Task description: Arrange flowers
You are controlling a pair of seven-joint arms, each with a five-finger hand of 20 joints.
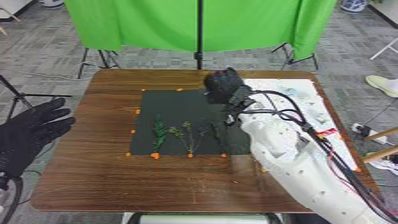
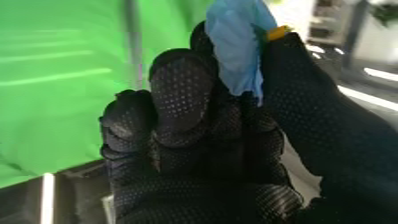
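Overall, with the dark mat (image 1: 173, 102) on the brown wooden table (image 1: 107, 185) as reference, the work appears partly complete. Nearest, the mat's near edge carries orange markers (image 1: 155, 156). Just beyond them, on the mat's near half, three stems lie side by side, apart from one another: a leafy green sprig (image 1: 159, 134) to the left, a branched sprig (image 1: 188, 138) in the middle, and a thin dark sprig (image 1: 218, 136) to the right. Their layout is judged to be the greenery stage, done.

Well to the left of the mat, the left hand (image 1: 25, 135) is released, fingers extended, holding nothing. To the right of the mat lies a white board (image 1: 324, 112); pale pieces (image 1: 303, 91) rest on its far part, too indistinct to identify.

At the mat's far right corner is the right hand (image 1: 224, 81), grasping a light blue bloom (image 2: 238, 45) between thumb and fingers, with a small orange-yellow part (image 2: 279, 33) beside the thumb's tip. Placement of this bloom is judged outstanding; its thin petals may crease under a firm pinch. Farthest, behind the mat, hangs a green backdrop (image 1: 178, 25).
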